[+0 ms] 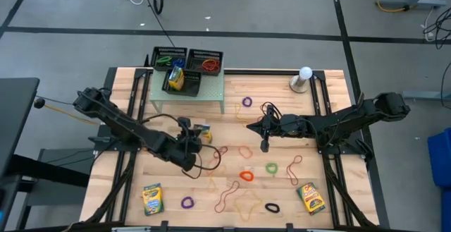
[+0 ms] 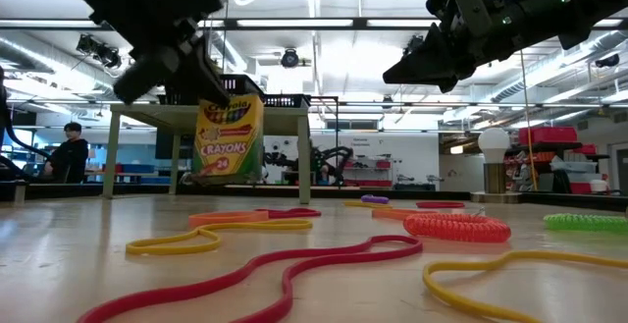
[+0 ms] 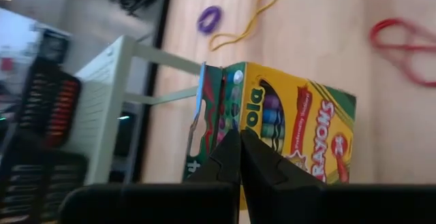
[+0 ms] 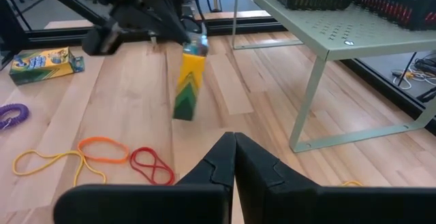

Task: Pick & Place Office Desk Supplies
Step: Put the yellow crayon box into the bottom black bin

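1. Two arms reach over the table [image 1: 127,91]; the left gripper [image 1: 198,137] is clenched on the top flap of a crayon box [image 1: 203,132], which hangs clear of the wood, near the pale green stand [image 1: 211,85]
2. Right gripper [image 1: 265,144] hovers at centre with fingers pressed together, apparently empty
3. Two more crayon boxes lie flat, one near-left [image 1: 152,199], one near-right [image 1: 311,197]; a fourth [image 1: 176,77] seems to stand in a black mesh tray [image 1: 182,82]
4. Rubber bands [image 1: 246,175] lie scattered across the near half
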